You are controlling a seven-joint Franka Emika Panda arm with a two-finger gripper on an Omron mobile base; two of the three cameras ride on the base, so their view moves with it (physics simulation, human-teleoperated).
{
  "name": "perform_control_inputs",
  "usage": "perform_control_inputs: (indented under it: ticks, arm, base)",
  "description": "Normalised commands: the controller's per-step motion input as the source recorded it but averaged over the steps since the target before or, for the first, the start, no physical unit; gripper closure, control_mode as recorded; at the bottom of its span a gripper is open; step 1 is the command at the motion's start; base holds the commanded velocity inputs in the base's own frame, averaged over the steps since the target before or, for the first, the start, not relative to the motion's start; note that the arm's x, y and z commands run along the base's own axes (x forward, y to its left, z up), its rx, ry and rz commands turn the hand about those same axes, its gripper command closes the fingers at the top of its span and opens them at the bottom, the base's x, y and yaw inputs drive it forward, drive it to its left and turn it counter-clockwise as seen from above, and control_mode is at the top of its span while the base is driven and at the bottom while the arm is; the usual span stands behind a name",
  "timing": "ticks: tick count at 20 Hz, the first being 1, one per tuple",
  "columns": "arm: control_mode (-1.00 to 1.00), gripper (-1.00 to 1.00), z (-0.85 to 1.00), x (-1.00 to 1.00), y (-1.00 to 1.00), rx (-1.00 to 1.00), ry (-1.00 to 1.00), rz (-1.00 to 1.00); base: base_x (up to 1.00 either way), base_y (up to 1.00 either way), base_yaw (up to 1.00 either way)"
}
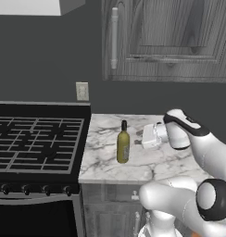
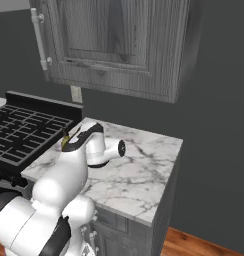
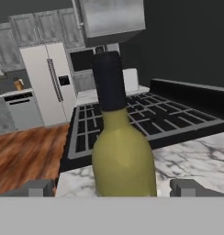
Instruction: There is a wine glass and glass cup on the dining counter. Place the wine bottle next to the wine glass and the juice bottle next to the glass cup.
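text: none legible | wine bottle (image 1: 123, 143) label: unreadable

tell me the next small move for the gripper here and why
Probably ease the gripper forward a little more, then close on the wine bottle. In the hand view the bottle stands upright and centred between the two open fingertips, which do not yet touch it. In the left base view the hand sits level with the bottle's body, just beside it on the marble counter.
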Motion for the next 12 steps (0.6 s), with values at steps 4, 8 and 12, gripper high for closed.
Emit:
perform_control_inputs:
  ticks: [4,8,12]
  arm:
    - [-1.00,-1.00,-0.05,0.10,0.10,0.00,0.00,0.04]
    - [-1.00,-1.00,-0.08,0.15,0.15,0.00,0.00,0.02]
    - [-1.00,-1.00,-0.08,0.13,0.14,0.00,0.00,0.01]
  base:
    - [0.00,0.00,0.00]
    - [0.00,0.00,0.00]
    - [0.00,0.00,0.00]
